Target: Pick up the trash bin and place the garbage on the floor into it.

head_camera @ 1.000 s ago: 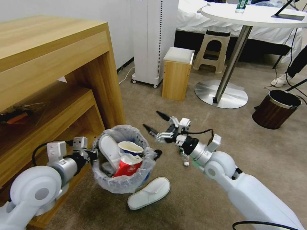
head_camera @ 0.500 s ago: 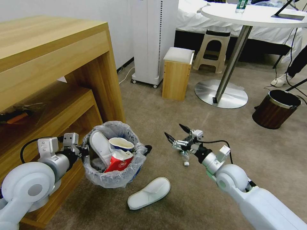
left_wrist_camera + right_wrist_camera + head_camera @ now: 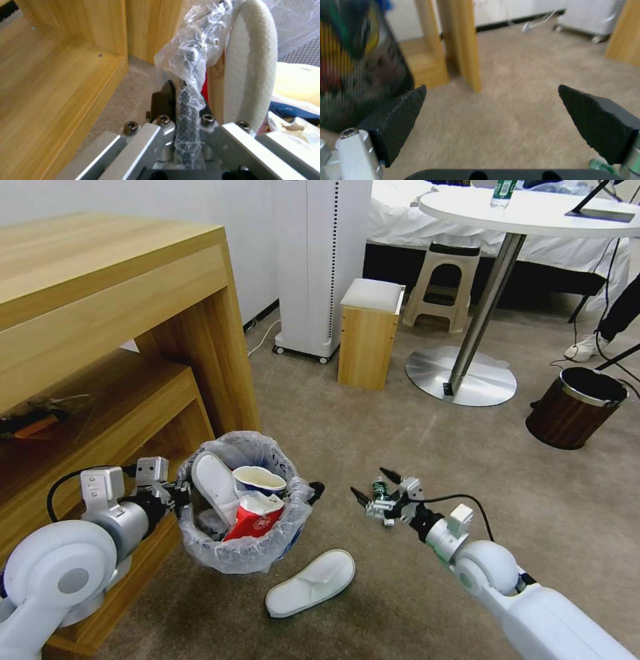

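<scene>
Gripping the trash bin rim, left pincer clenched, right pincer spread over small bottle.

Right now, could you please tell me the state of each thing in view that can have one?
trash bin: lifted off the floor, tilted, partly full.
left gripper: shut on the trash bin's rim.
right gripper: open, empty, above the small bottle.
slipper in the bin: standing on end.
slipper on the floor: lying flat.
red wrapper: inside the bin.
</scene>
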Available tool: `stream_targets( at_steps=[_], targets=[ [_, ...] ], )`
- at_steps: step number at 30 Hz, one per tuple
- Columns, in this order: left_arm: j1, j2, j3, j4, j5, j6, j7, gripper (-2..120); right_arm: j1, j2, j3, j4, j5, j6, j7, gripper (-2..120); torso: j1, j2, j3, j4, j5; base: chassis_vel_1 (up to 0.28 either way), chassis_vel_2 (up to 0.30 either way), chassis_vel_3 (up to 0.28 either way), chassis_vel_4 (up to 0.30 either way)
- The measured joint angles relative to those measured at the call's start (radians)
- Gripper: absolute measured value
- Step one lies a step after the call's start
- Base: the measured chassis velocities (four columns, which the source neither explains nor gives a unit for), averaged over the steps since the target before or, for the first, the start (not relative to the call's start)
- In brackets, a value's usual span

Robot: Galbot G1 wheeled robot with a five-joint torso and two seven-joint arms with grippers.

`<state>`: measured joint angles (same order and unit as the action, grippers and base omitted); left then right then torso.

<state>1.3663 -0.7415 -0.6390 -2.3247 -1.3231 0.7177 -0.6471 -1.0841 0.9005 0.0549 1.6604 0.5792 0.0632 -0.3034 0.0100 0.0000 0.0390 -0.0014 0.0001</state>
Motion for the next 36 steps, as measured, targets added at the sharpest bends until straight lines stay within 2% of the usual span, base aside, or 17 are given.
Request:
stream_targets(
  at_steps=[9,12,21,23,24,26,27,30,31,33,36],
  targets=[
    [0.005,-0.005,-0.003,-0.014,0.001,0.0,-0.001,0,0.07,0.022,-0.054,-0.084,-0.104,-0.07,-0.173,100,0.0,0.0,0.0,0.0,-0.0001,0.0,0.0,0.0,0.0],
    [0.008,-0.016,-0.002,-0.018,0.003,0.0,-0.002,0,0.098,0.034,-0.08,-0.139,-0.186,-0.079,-0.261,100,0.0,0.0,0.0,0.0001,-0.0001,0.0,0.0,0.0,0.0],
    [0.009,-0.034,0.007,-0.018,0.009,0.0,-0.002,0,0.123,0.053,-0.158,-0.218,-0.251,-0.052,-0.281,100,0.0,0.0,0.0,0.0,-0.0002,0.0,0.0,0.0,0.0],
    [0.009,-0.036,0.01,-0.018,0.011,0.0,-0.002,0,0.142,0.066,-0.162,-0.26,-0.306,-0.02,-0.364,100,0.0,0.0,0.0,-0.0001,-0.0001,0.0,0.0,0.0,0.0],
    [0.009,-0.036,0.01,-0.018,0.011,0.0,-0.002,0,0.142,0.066,-0.162,-0.26,-0.306,-0.02,-0.364,100,0.0,0.0,0.0,-0.0001,-0.0001,0.0,0.0,0.0,0.0],
    [0.009,-0.037,0.012,-0.019,0.012,0.0,-0.002,0,0.169,0.082,-0.156,-0.314,-0.373,0.014,-0.458,100,0.0,0.0,0.0,0.0,-0.0002,0.0,0.0,0.0,0.0],
    [0.009,-0.037,0.012,-0.019,0.012,0.0,-0.002,0,0.169,0.082,-0.156,-0.314,-0.373,0.014,-0.458,100,0.0,0.0,0.0,0.0,-0.0002,0.0,0.0,0.0,0.0],
    [0.01,-0.036,0.01,-0.026,0.012,0.001,-0.002,0,0.219,0.114,-0.136,-0.422,-0.428,0.064,-0.625,100,0.0,0.0,0.0,-0.0001,-0.0002,0.0,0.0,0.0,0.0],
    [0.01,-0.036,0.01,-0.026,0.012,0.001,-0.002,0,0.219,0.114,-0.136,-0.422,-0.428,0.064,-0.625,100,0.0,0.0,0.0,-0.0001,-0.0002,0.0,0.0,0.0,0.0],
    [0.012,-0.031,0.006,-0.028,0.011,0.0,-0.002,0,0.261,0.141,-0.126,-0.499,-0.462,0.09,-0.731,100,0.0,0.0,0.0,-0.0001,0.0001,0.0,0.0,0.0,0.0],
    [0.013,-0.028,0.002,-0.03,0.009,0.0,-0.002,0,0.301,0.166,-0.122,-0.559,-0.477,0.1,-0.784,100,0.0,0.0,0.0,0.0,-0.0003,0.0,0.0,0.0,0.0]
  ],
)
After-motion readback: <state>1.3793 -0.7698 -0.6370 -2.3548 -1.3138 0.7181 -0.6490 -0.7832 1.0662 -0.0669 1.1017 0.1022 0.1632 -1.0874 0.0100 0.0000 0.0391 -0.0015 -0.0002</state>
